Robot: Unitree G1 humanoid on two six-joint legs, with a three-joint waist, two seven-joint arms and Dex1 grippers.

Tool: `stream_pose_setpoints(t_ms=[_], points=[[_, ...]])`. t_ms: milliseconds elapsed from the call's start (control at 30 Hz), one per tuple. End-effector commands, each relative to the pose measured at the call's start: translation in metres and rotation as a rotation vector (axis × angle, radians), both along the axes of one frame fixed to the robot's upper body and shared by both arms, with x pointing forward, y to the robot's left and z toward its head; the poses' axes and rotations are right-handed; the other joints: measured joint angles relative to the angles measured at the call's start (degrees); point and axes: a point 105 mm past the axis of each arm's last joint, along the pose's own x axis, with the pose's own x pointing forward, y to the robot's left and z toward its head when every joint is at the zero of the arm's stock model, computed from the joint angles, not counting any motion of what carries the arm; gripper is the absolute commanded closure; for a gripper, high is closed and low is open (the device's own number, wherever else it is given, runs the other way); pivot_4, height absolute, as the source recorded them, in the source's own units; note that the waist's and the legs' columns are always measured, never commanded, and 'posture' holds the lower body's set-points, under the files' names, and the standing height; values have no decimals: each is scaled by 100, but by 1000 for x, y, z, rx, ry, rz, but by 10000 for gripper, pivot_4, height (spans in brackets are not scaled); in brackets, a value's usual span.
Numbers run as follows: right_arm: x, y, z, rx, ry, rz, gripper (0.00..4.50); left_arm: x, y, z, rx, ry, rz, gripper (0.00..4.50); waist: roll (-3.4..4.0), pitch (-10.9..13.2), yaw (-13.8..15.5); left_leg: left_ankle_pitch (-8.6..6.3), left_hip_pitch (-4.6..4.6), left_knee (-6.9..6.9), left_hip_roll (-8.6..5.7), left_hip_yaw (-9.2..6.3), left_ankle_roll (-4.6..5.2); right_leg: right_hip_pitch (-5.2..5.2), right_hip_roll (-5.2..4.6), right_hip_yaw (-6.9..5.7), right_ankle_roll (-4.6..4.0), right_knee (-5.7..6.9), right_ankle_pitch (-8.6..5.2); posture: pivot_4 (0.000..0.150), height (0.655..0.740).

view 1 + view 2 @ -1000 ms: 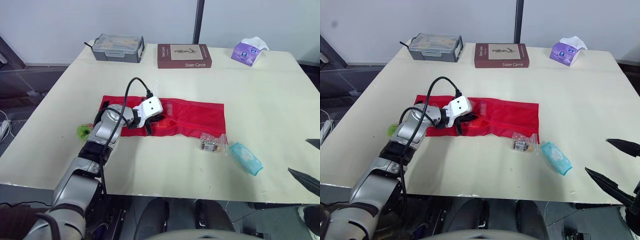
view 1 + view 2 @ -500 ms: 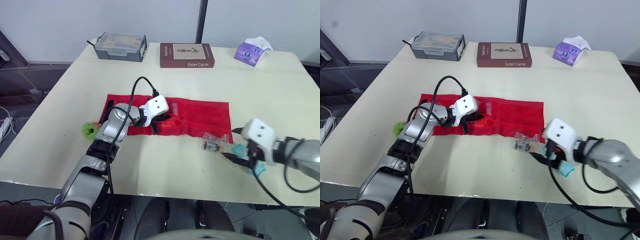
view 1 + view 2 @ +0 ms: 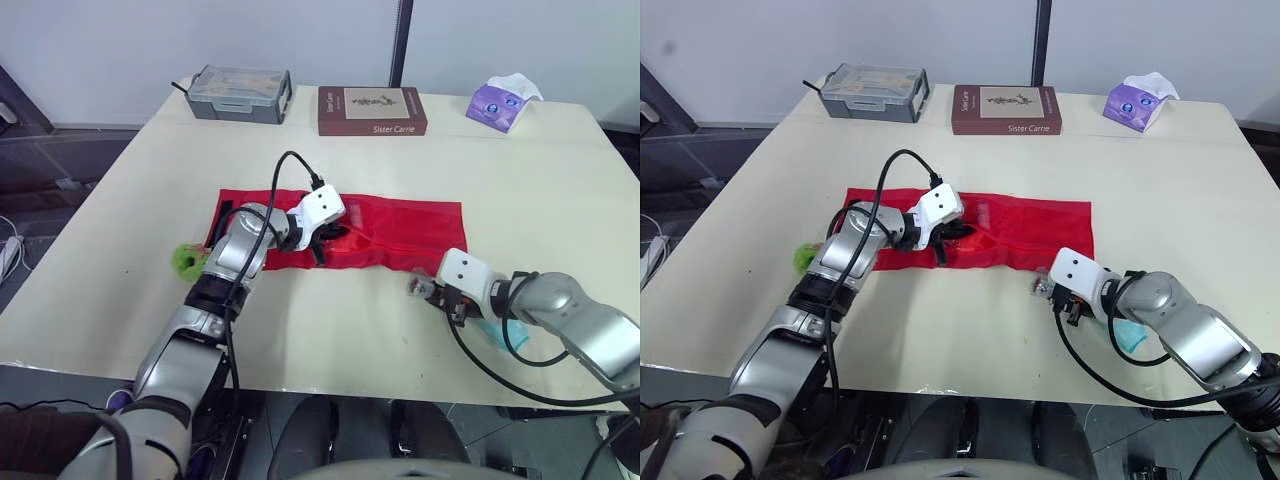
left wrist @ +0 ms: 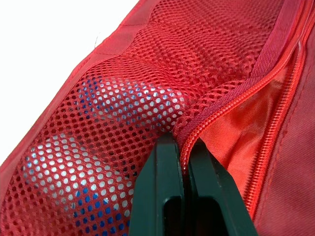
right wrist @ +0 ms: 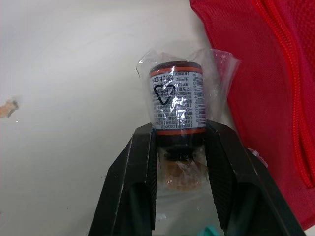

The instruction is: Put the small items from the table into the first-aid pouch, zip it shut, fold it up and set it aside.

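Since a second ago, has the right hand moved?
Yes. The right hand swung from the cream table's right edge toward the red mesh pouch, now gripping the small plastic-bagged bottle beside it.

I count one red first-aid pouch point(image 3: 400, 225) on my one table point(image 3: 540, 190). There are three loose small items: one small bottle in a clear bag point(image 5: 174, 105), one teal packet point(image 3: 1128, 335) and one green fuzzy item point(image 3: 186, 259). Behind the pouch's mesh I see white-and-blue shapes point(image 4: 128, 101), but I cannot tell how many. At the far edge I have one Sister Carrie book point(image 3: 371, 110), one grey lidded plastic case point(image 3: 240, 94) and one purple tissue pack point(image 3: 502, 102).
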Motion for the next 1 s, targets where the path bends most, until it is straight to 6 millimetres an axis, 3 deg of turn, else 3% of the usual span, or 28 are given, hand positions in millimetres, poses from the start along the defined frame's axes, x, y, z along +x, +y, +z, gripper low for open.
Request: stream_pose_setpoints(t_ms=[33,100,167,433,667,1000], points=[[-11,22,33,223,30,-5,36113,1,-12,24,-59,-36,-32,45000,0,0,-6,0,0,0,2,0,0,0,1,1,0,1,0,1500,7400],[-16,39,44,346,87,-12,36113,1,-13,25,-63,-30,-34,45000,0,0,-8,0,1,0,1,1,0,-1,2,2,0,3,0,1500,7400],[-8,53,50,440,127,-87,36113,1,-15,25,-65,-26,-40,45000,2,-1,-39,0,2,0,10,0,0,0,9,2,-1,4,1,1500,7400],[32,80,41,545,233,-391,36113,-6,-27,23,-78,-16,-76,45000,6,-3,-5,1,-1,-3,-6,2,-2,-4,6,2,-3,9,2,1500,7400],[48,79,29,597,291,-581,36114,-12,-35,21,-79,-13,-102,45000,9,-5,-28,2,3,-8,-11,0,-4,-6,9,2,-2,13,2,1500,7400],[64,85,37,819,347,-757,36114,-23,-40,9,-61,10,-134,45000,12,-6,-55,5,2,-12,-12,1,-9,-12,8,5,-3,15,2,1500,7400]])
